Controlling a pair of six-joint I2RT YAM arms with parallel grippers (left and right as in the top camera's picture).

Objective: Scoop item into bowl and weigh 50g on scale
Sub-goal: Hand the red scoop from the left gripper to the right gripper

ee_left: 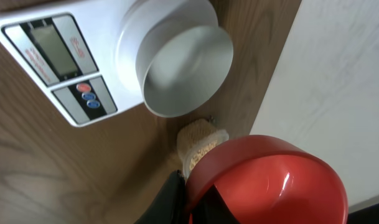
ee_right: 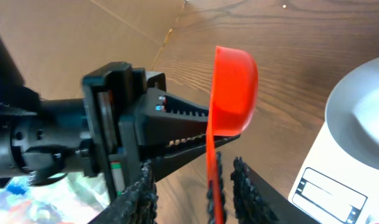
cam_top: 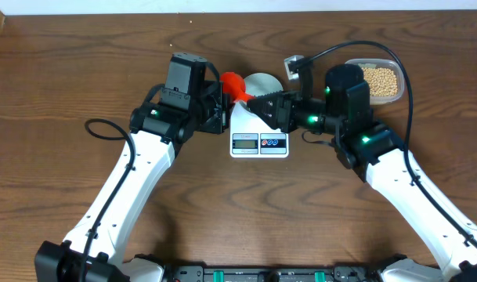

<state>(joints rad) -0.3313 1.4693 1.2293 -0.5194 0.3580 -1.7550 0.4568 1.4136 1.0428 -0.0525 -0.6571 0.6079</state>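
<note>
While hovering by bowl (ee_left: 186,68) on scale (ee_left: 96,25), left gripper (ee_right: 209,124): clenching scoop (ee_right: 234,87) handle.
Right gripper (ee_right: 192,196): straddling same handle, fingers apart; squeezing or not: cannot tell.

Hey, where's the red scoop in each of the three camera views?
Overhead: red scoop top centre, just left of the bowl.
Left wrist: bottom right, large and close.
Right wrist: upper centre, edge-on, handle running down.
Shared landmark: the white scale, in all three.
</note>
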